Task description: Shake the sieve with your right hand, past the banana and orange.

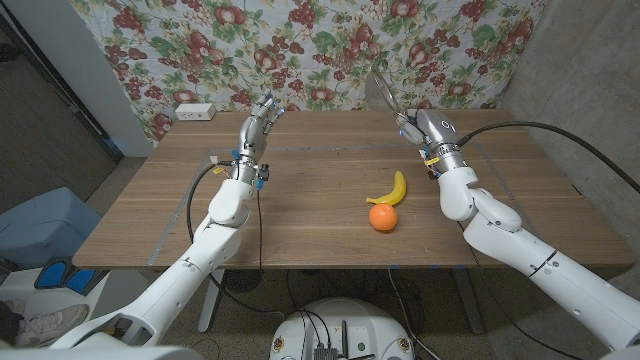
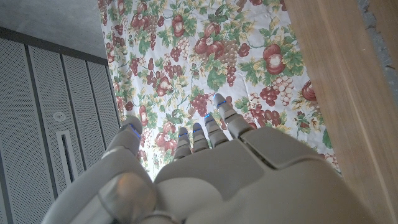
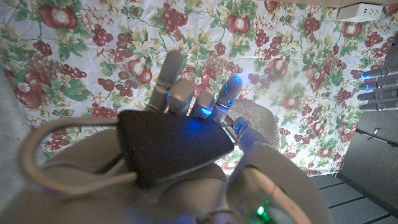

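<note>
Two fruits mid-table | right hand (image 1: 418, 126) fingers grip sieve (image 1: 383, 88) aloft | left hand (image 1: 262, 115) fingers spread, empty

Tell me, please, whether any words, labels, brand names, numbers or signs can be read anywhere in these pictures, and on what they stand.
No readable text in any view.
The power strip at the table's far edge shows no legible marking.
The right hand, holding the sieve, bears no readable label.
The banana and orange carry no visible sticker.
The fruit-patterned cloth has pictures only.
</note>
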Tool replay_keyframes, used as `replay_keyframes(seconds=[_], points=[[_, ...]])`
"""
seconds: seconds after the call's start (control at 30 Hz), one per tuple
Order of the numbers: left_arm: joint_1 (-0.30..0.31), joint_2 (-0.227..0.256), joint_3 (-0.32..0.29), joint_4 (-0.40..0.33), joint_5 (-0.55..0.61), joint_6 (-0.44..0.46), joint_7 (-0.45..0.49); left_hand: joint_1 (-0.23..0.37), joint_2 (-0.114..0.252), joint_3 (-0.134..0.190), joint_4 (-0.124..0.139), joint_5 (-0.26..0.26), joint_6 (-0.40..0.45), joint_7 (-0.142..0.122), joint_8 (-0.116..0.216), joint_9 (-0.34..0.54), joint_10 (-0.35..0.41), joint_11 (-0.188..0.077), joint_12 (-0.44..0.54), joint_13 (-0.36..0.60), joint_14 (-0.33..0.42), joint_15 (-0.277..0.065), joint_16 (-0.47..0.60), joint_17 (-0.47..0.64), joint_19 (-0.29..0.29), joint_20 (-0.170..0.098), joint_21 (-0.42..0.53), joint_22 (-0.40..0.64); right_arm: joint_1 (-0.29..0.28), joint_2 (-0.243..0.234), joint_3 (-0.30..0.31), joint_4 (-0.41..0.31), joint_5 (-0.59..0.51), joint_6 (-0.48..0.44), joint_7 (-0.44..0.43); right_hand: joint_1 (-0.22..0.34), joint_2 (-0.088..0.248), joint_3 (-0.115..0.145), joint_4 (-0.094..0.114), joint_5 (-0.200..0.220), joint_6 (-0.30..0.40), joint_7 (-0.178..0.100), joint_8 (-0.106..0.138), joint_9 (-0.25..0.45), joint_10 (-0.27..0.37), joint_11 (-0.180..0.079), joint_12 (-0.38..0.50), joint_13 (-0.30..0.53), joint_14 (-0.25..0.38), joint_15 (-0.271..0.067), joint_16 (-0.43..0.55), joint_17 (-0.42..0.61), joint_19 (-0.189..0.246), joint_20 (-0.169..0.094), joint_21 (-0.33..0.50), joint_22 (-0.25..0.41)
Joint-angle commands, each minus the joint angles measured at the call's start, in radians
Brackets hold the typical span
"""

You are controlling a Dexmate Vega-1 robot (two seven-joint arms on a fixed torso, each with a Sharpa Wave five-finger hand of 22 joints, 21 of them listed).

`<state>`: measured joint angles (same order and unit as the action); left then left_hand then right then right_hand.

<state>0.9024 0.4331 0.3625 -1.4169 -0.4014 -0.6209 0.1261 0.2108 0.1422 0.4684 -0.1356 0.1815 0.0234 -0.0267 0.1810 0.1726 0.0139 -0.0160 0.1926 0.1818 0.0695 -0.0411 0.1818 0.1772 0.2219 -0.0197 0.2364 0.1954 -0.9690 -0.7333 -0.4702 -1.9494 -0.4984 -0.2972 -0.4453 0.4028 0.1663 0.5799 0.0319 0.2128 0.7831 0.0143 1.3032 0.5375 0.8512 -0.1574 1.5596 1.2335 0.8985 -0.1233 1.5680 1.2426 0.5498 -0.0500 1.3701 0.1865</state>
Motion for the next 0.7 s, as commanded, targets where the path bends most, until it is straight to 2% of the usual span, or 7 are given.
replay_keyframes(seconds=[0.03, 0.4, 0.7], points=[[-0.01, -0.002, 0.001, 0.014, -0.007, -0.004, -0.01, -0.012, 0.0, 0.006, -0.001, -0.002, -0.001, -0.005, 0.0, 0.0, -0.003, -0.002, 0.004, 0.002, -0.002, -0.023, 0.002, 0.001, 0.006, 0.001, -0.003, 0.0, 0.005, 0.006, 0.007, 0.005, 0.062, 0.011, -0.02, 0.0, -0.001, 0.003, 0.002, 0.003, -0.022, 0.014, 0.006, 0.002, 0.003, -0.009, 0.005, 0.003, 0.002, -0.084, 0.005, 0.002, 0.009, -0.067, 0.002, 0.001], [-0.006, 0.0, 0.0, 0.008, -0.003, -0.004, -0.005, -0.014, 0.0, 0.008, -0.001, -0.002, -0.001, -0.005, 0.0, 0.0, -0.003, -0.001, 0.003, 0.002, -0.002, -0.023, 0.003, 0.001, 0.007, 0.001, -0.003, 0.0, 0.012, -0.013, -0.008, 0.002, 0.05, 0.008, -0.025, -0.001, -0.001, 0.003, 0.001, 0.002, -0.023, 0.015, 0.01, 0.0, 0.001, -0.008, 0.004, 0.003, 0.003, -0.084, 0.005, 0.002, 0.009, -0.068, 0.003, 0.001], [-0.001, 0.002, -0.002, -0.001, 0.001, -0.001, 0.0, -0.017, -0.001, 0.012, -0.002, -0.002, 0.0, -0.005, 0.0, 0.0, -0.003, -0.001, 0.004, 0.002, -0.002, -0.023, 0.002, 0.0, 0.007, 0.001, -0.003, 0.001, 0.032, -0.033, -0.052, 0.009, -0.043, -0.011, -0.033, -0.001, -0.001, 0.003, 0.001, 0.002, -0.023, 0.017, 0.011, -0.005, 0.0, -0.01, 0.004, 0.003, 0.003, -0.084, 0.005, 0.002, 0.011, -0.069, 0.004, 0.001]])
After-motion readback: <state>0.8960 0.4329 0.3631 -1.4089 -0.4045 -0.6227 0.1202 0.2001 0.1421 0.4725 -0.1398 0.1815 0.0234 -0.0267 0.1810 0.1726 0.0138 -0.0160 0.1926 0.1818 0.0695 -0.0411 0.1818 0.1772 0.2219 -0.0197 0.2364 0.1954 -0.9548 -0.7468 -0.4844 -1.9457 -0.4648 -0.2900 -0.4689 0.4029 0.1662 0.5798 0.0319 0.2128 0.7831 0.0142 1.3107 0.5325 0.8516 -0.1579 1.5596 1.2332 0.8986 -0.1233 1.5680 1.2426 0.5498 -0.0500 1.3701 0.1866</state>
